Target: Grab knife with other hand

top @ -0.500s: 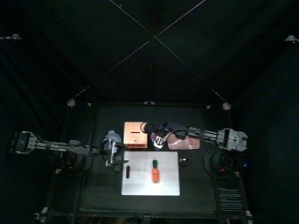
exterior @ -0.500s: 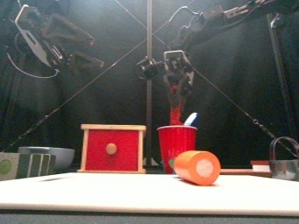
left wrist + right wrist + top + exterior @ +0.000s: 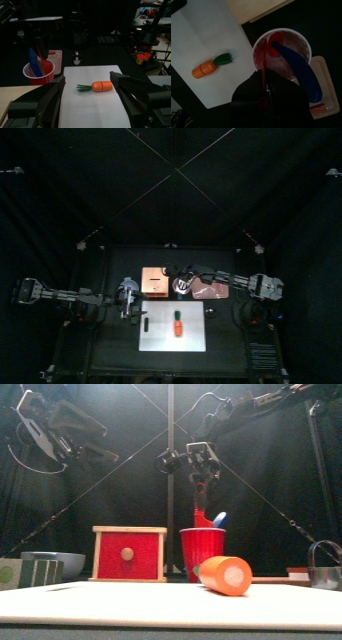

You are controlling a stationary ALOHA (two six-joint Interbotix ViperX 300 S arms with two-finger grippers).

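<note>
Looking straight down from high overhead, desk (image 3: 171, 333) small and dim, perhaps too far for detail. Level and close from the front edge. Wrist views share carrot (image 3: 99, 86) and red cup (image 3: 278, 55).

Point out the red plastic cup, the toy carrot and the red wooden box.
red plastic cup (image 3: 203, 549), front view, middle of its side wall
toy carrot (image 3: 101, 86), left wrist view, orange body
red wooden box (image 3: 128, 554), front view, front panel

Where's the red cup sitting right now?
In the front view the red cup stands mid-table, right beside the red wooden box and behind the toy carrot, directly under the right gripper.
</note>
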